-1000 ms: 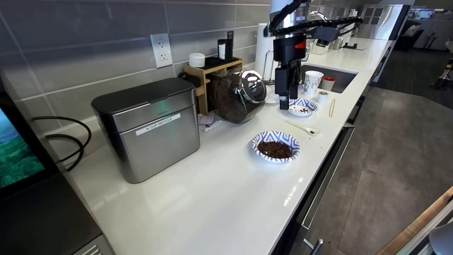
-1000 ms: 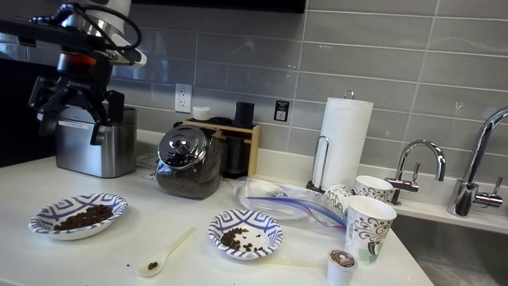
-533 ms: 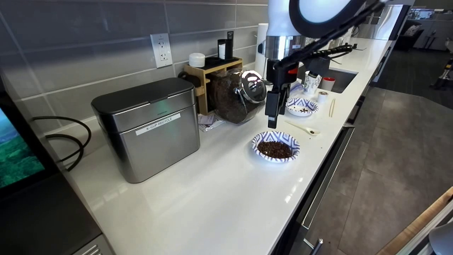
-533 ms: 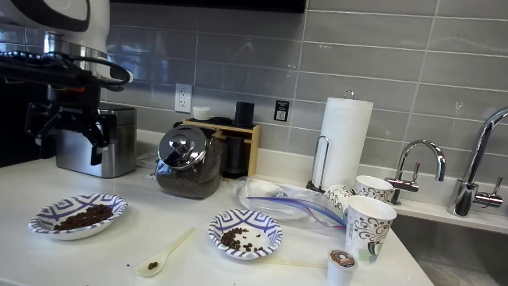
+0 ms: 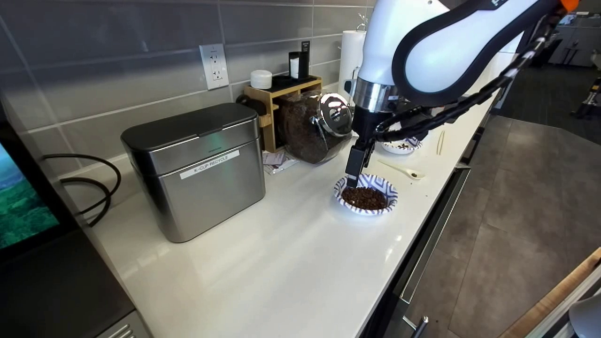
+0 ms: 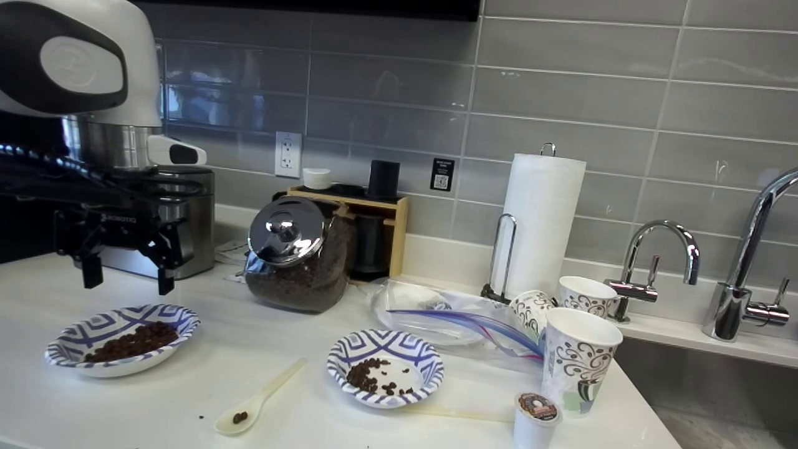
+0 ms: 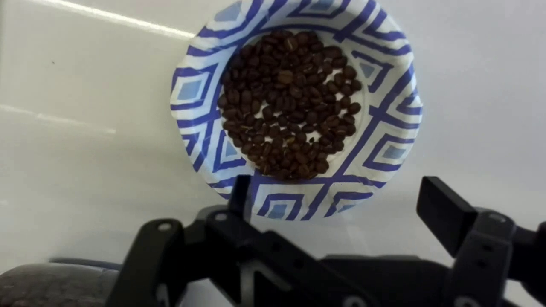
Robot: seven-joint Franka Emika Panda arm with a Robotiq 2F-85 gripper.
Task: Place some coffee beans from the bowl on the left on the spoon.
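The blue-and-white patterned bowl (image 6: 115,369) with a heap of dark brown coffee beans (image 6: 134,343) stands at the left in an exterior view. The bowl (image 5: 390,191) and beans (image 5: 365,199) also show in an exterior view, and the bowl (image 7: 313,204) with its beans (image 7: 290,102) in the wrist view. My gripper (image 6: 128,283) is open and empty, pointing down above the bowl's far side. In the wrist view its fingers (image 7: 445,213) are wide apart, with nothing between them. The pale spoon (image 6: 259,405) lies on the counter with a bean or two in it.
A second patterned bowl (image 6: 421,386) with fewer beans stands beyond the spoon. A coffee jar (image 5: 312,126), a steel box (image 5: 211,188), paper cups (image 6: 580,368), a coffee pod (image 6: 536,418) and a plastic bag (image 6: 449,318) stand around. The counter's front edge (image 5: 422,225) is near the bowl.
My gripper has come down from higher up and moved over to the bowl with the bean heap, staying open. The bowls, beans and spoon have not moved.
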